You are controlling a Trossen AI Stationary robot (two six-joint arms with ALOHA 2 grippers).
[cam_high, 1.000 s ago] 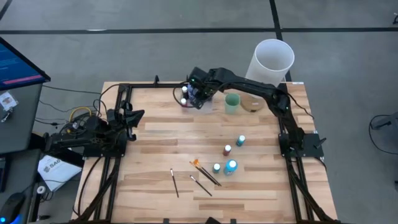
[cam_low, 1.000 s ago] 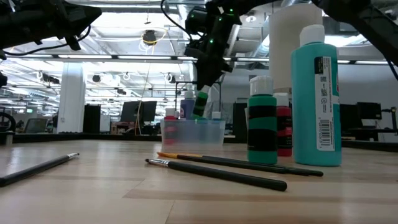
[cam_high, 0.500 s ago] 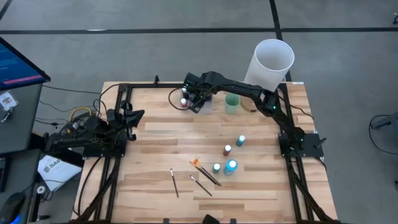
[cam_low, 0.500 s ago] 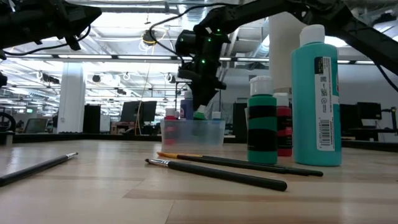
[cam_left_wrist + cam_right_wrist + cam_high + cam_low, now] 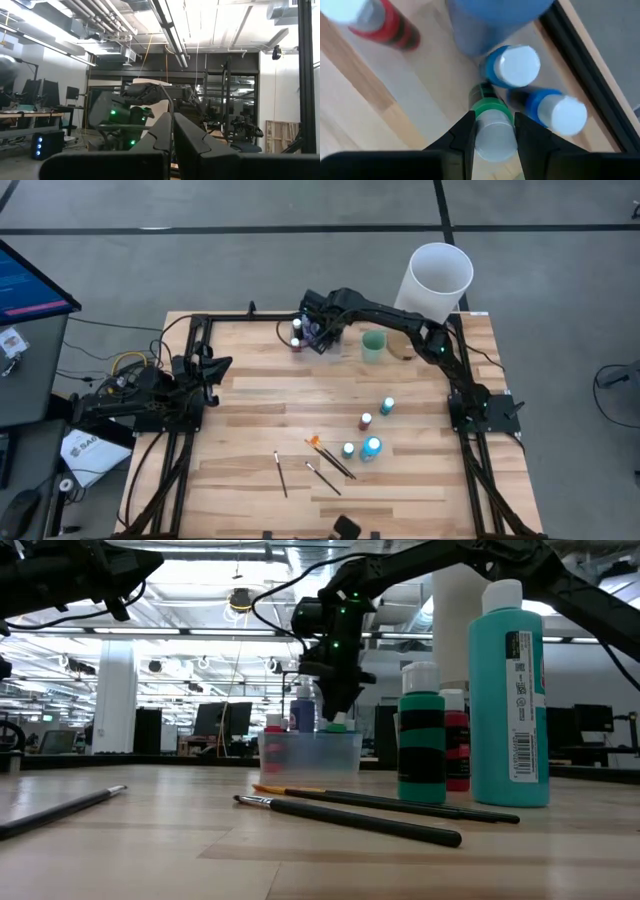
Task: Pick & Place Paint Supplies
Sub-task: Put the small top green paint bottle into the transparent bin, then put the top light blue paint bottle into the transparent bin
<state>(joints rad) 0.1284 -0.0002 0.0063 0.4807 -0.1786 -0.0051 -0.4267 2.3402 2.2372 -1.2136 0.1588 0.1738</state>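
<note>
Fingers (image 5: 465, 131) of the right gripper (image 5: 492, 135) clamp a green bottle (image 5: 492, 125), now lowered into the clear tub (image 5: 310, 752) at 12 o'clock; release should follow.

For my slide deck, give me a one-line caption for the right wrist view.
Right gripper holds a green paint bottle over the clear bin, beside two blue bottles.

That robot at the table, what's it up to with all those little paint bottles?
It is tidying paint supplies into a clear bin at the table's far edge. The right gripper holds a green bottle by its cap end, down inside the bin beside two blue bottles and a red one. The left gripper is shut and waits at the left side. Four bottles and several brushes lie out on the table, near a green cup.
</note>
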